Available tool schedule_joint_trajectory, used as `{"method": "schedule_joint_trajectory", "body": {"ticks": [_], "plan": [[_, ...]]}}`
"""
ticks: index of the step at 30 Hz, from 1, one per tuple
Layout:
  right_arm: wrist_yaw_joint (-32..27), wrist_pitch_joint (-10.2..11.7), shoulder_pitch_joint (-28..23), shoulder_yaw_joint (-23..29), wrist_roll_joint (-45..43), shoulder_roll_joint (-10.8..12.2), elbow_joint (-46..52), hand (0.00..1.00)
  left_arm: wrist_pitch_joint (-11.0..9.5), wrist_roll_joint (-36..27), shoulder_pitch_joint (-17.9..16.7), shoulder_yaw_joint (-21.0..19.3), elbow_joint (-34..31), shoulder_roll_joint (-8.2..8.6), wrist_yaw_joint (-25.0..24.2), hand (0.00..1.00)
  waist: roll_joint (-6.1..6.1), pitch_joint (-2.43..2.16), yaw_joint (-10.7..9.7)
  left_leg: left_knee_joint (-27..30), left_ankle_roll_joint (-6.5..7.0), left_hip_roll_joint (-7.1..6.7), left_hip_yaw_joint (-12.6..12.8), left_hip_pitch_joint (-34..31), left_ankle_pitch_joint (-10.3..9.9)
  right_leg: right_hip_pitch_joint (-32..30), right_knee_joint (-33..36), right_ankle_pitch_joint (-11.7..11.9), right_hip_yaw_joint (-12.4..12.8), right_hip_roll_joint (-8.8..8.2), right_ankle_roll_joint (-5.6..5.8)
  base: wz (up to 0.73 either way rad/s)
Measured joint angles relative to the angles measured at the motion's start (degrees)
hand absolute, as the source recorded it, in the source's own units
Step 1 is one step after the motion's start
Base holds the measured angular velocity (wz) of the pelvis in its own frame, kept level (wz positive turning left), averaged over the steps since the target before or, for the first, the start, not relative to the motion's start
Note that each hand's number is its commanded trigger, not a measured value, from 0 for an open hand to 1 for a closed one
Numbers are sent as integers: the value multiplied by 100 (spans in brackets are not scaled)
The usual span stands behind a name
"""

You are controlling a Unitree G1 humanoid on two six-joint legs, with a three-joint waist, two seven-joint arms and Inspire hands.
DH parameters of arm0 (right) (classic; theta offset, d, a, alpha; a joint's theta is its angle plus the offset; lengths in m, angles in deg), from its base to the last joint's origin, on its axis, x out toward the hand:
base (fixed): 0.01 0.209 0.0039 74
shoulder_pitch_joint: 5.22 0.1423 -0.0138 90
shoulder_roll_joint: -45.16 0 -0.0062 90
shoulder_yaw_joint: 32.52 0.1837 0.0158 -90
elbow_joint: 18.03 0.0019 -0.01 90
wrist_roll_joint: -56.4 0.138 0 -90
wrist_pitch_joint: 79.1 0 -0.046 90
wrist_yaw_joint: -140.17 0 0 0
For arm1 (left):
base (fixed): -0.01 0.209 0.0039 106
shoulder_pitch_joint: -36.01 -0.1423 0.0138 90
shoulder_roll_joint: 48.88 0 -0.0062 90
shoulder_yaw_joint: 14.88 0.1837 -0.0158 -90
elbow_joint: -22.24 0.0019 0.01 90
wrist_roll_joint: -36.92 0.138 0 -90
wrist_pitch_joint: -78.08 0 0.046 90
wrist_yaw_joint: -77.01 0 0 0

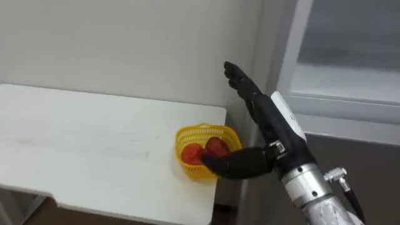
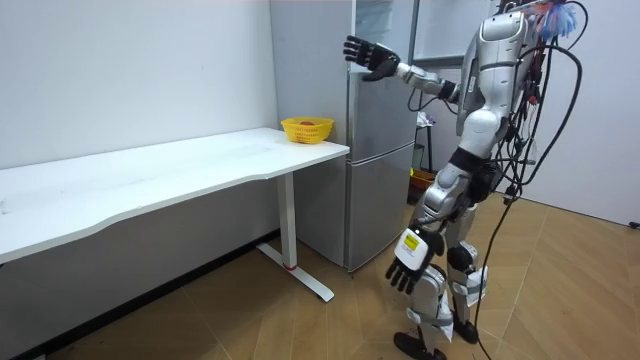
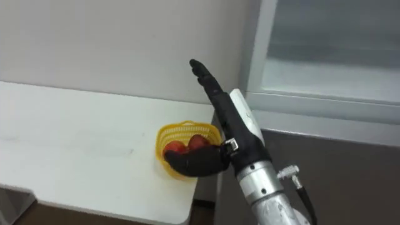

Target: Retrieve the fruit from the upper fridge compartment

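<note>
Matte black is used for both hands, basically. The right hand (image 1: pixel 265 125) is fitted with a small white tag on its back and a little metal clasp at the wrist. Behind it, a brushed silver forearm tube is seen, ribbed near the wrist, with a silver plug and a dark cable run alongside. In the room view the torso and limbs are clad in silver-grey shells with darker joints, and a bundle of black cables is looped behind the back. The left hand (image 2: pixel 408 268) is tagged white with a yellow spot.
</note>
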Motion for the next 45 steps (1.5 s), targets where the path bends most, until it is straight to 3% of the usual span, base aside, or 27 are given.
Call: {"method": "schedule_joint_trajectory", "body": {"ticks": [2,5,11,16,19,22,29,36,38,45], "plan": [[-9,155,-126,27,-8,77,269,0,-123,5,-1,6,44,50,93,0,37,-5,-203,-24,-5,0,40,26,4,6,14,0,33,3,-1,-7],[-28,360,-479,238,-37,101,639,0,-207,7,-22,13,123,74,95,0,65,0,-328,-30,-5,10,98,62,3,10,13,1,57,2,0,-5],[-315,578,-1199,412,-452,329,1105,0,-233,-73,-132,115,213,133,115,0,199,-12,-596,-95,3,18,217,131,-7,-13,63,0,160,-4,0,-11],[-610,633,-1514,590,-556,337,1103,0,-234,-114,-152,118,219,248,175,0,287,-57,-731,-129,3,45,383,205,-7,-84,88,3,373,11,-2,-19],[-814,735,-1814,693,-680,340,1020,0,-264,-146,-115,116,231,278,232,0,283,-47,-794,-147,0,61,494,255,-9,-93,117,3,460,22,-3,-18],[-1058,884,-2119,747,-691,340,623,0,-340,-333,-117,205,356,271,374,0,246,-8,-927,-189,-5,94,554,284,-20,-95,151,3,500,28,-3,-12],[-1331,907,-3102,1024,-553,340,165,0,-348,-425,-219,344,360,272,446,0,221,-22,-1168,-169,-2,87,671,233,-44,-192,57,7,580,45,-4,-5],[-1662,1001,-3430,1124,-492,343,-492,0,-361,-570,-293,335,325,273,449,0,252,-55,-1260,-262,-15,102,781,231,-48,-265,47,7,678,64,-4,-9],[-1700,1078,-3520,1128,-496,346,-1155,0,-372,-557,-306,320,324,270,493,0,220,-75,-1294,-272,-25,103,781,250,-55,-252,47,7,675,65,-4,0],[-1726,1067,-3765,1342,-426,589,-2469,0,-412,-567,-467,322,318,271,558,0,152,-46,-1367,-328,-43,99,801,339,-79,-188,-70,2,676,77,0,0]]}}
